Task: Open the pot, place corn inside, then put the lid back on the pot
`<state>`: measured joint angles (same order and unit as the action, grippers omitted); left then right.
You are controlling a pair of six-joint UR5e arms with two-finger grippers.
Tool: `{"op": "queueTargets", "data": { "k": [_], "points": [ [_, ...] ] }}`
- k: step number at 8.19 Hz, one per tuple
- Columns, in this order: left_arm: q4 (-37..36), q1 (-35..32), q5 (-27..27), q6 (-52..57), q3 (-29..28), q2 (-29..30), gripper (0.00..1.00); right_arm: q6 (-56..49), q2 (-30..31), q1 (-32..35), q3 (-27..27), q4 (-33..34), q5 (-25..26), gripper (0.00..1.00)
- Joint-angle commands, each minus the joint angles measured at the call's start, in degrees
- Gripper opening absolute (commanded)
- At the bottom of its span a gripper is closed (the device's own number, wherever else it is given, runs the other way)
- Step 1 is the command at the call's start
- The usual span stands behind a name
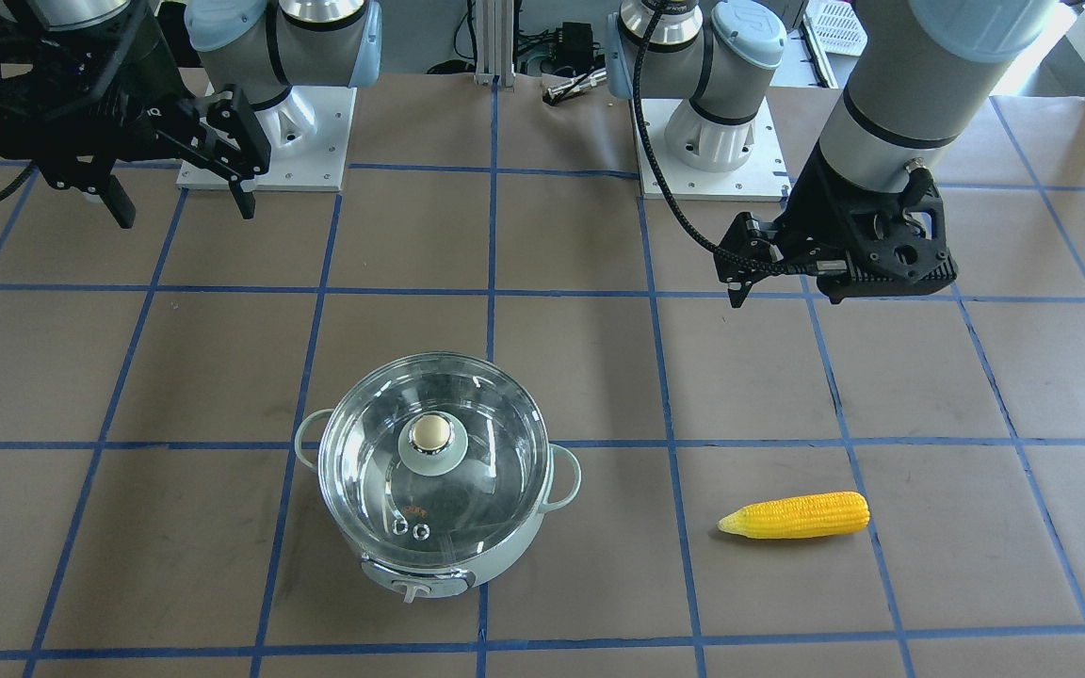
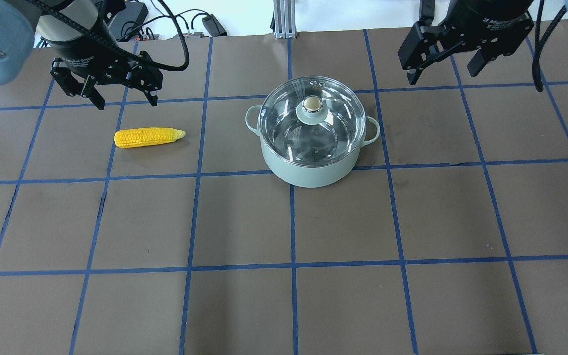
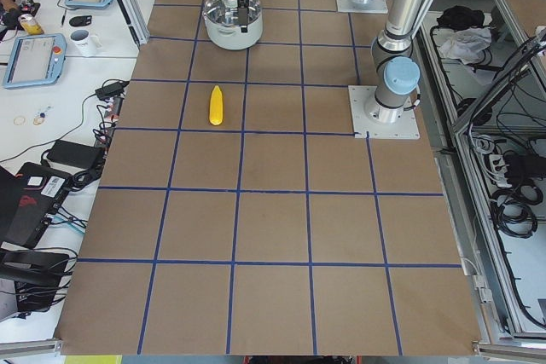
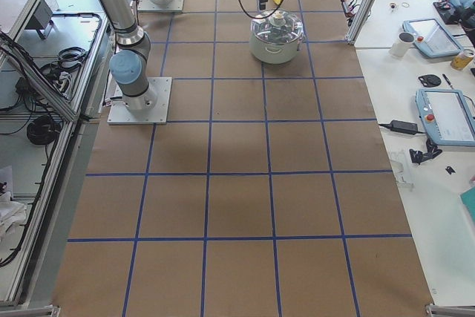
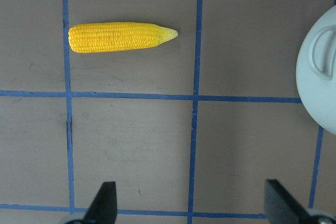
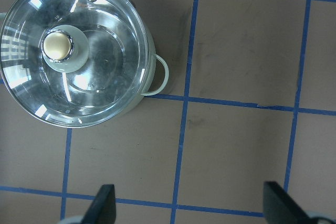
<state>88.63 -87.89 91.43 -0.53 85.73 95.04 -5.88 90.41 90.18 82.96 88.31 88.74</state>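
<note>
The mint-green pot (image 2: 308,170) stands on the table with the clear glass lid (image 2: 284,118) seated on it; the lid's knob (image 2: 312,105) has a beige top. The pot also shows in the front view (image 1: 514,541) and the right wrist view (image 6: 152,45). The yellow corn (image 2: 149,137) lies flat to the pot's left, its tip toward the pot; it also shows in the front view (image 1: 797,516) and the left wrist view (image 5: 119,37). My left gripper (image 2: 125,100) is open and empty, hovering above the table just beyond the corn. My right gripper (image 2: 443,69) is open and empty, raised right of the pot.
The brown table carries a grid of blue tape lines (image 2: 291,222). The arm bases (image 1: 265,141) are bolted on at the robot's side. A side bench with tablets and a mug (image 3: 85,40) runs along the table's far edge.
</note>
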Motion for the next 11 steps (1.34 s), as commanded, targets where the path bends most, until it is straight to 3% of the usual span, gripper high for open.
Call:
{"op": "queueTargets", "data": {
  "k": [1, 3, 4, 6, 8, 11],
  "points": [
    [0.05, 0.0, -0.02, 0.0, 0.05, -0.03, 1.0, 0.34, -0.23, 0.08, -0.08, 1.16, -0.24, 1.0],
    [-0.56, 0.17, -0.73, 0.35, -0.04, -0.03, 1.0, 2.43, -2.06, 0.17, -0.87, 2.91, -0.15, 1.0],
    [-2.22, 0.7, -0.73, -0.43, -0.04, -0.03, 1.0, 5.67, -3.91, 0.35, -1.05, 7.1, -0.67, 1.0],
    [-5.92, 2.28, -3.26, -3.66, 0.22, 1.37, 1.0, 12.34, -10.05, 3.93, -3.67, 10.29, -0.33, 1.0],
    [-14.22, 5.96, -3.19, -24.25, 1.1, 1.47, 1.0, 24.2, -17.42, 8.93, -5.0, 17.12, -0.15, 1.0],
    [-16.48, 7.9, -2.14, -36.7, 1.63, 4.44, 1.0, 40.02, -24.03, 11.77, -5.0, 22.95, -0.76, 1.0]
  ]
}}
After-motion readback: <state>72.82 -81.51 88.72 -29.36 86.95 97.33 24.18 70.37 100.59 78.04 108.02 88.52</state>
